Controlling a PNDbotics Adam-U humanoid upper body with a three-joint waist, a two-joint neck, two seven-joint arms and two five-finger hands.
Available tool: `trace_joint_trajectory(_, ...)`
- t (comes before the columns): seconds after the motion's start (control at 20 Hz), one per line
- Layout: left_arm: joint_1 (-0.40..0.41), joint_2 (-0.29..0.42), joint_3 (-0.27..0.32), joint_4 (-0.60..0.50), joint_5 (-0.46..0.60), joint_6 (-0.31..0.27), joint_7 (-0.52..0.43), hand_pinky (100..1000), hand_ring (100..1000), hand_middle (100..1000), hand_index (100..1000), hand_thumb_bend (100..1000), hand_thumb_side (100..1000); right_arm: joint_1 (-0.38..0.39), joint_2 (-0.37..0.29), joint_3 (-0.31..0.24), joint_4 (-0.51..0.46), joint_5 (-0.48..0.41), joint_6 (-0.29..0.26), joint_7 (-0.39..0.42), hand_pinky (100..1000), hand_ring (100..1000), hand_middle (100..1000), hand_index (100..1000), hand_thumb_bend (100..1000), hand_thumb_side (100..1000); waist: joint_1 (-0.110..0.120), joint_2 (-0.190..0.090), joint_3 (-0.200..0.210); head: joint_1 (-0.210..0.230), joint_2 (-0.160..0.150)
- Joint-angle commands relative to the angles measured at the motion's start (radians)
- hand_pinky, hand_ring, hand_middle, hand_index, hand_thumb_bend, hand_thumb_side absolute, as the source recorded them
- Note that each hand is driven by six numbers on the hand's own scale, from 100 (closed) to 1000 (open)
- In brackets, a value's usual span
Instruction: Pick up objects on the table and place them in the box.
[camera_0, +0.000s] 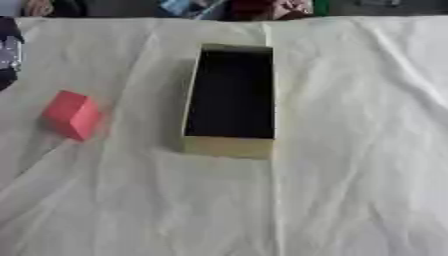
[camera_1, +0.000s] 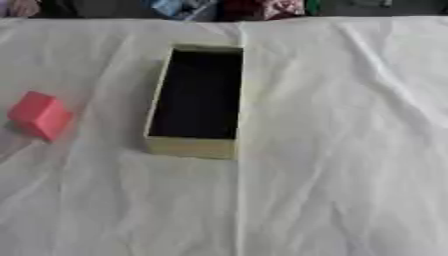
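A long, tan open box (camera_0: 229, 147) lies in the middle of the white cloth, short end toward me. Its inside is dark, and I see nothing in it. To the left of the box, apart from it, a red block (camera_0: 73, 115) rests on the cloth with one corner turned toward me. A dark and silver piece of my left arm or hand (camera_0: 8, 55) shows at the left edge of the left eye view, above and left of the block, not touching it. My right hand shows in neither view.
A wrinkled white cloth (camera_0: 350, 190) covers the whole table. Beyond the far edge lie several coloured things (camera_0: 262, 7), off the cloth.
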Motion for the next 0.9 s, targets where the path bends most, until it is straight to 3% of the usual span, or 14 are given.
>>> trace_joint_trajectory(0.05,-0.007,0.031,0.017,-0.015,-0.004,-0.002,-0.002,595,606,604,792,153,100,-0.006,-0.021,-0.014,-0.014,0.008,-0.002,0.003,858,828,815,826,100,440,-0.01,0.0,0.0,-0.001,0.012)
trace_joint_trajectory(0.3,-0.017,0.054,0.014,-0.015,-0.013,-0.001,-0.011,605,615,615,800,194,100,-0.005,-0.023,-0.013,-0.014,0.01,-0.001,0.004,858,828,815,826,100,440,-0.007,0.002,-0.001,0.006,0.015)
trace_joint_trajectory(0.5,-0.053,0.146,-0.005,-0.015,-0.078,-0.013,-0.076,644,653,668,816,271,100,-0.005,-0.027,-0.01,-0.014,0.01,0.0,0.007,858,828,815,827,100,441,-0.003,-0.002,0.002,0.025,0.028)
trace_joint_trajectory(0.9,-0.152,0.344,-0.055,0.036,-0.234,-0.191,-0.356,770,767,787,862,469,100,-0.004,-0.035,-0.005,-0.014,0.006,0.001,0.014,858,828,816,827,100,440,0.003,-0.016,0.0,0.032,0.045)
